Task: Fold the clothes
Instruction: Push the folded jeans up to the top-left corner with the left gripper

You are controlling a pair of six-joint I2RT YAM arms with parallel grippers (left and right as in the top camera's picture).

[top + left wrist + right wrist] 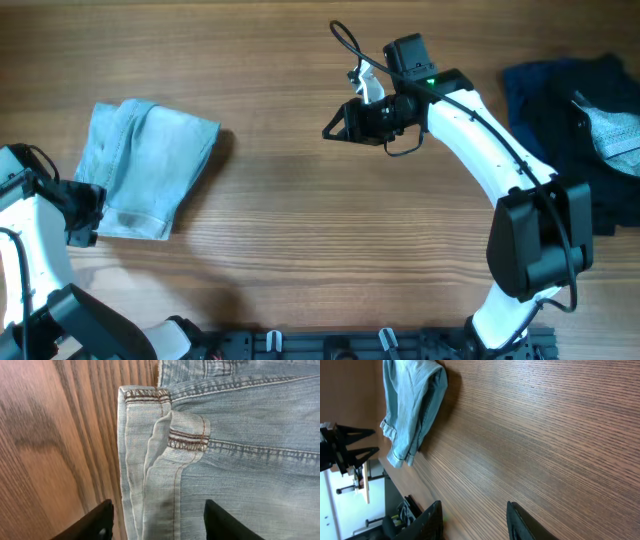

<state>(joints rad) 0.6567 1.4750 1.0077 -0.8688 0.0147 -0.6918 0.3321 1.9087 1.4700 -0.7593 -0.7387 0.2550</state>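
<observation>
the denim shorts [150, 165] lie folded at the left of the table [300, 230], well apart from the dark navy garment [545, 100] at the right edge. the left gripper [157, 525] stands open over the hem corner, holding nothing. the right gripper [475, 520] is part open and empty above bare wood. the denim is judged soft but thick, fairly heavy and not slippery. take hold at the stitched hem or waistband, where the layers are firmest.
</observation>
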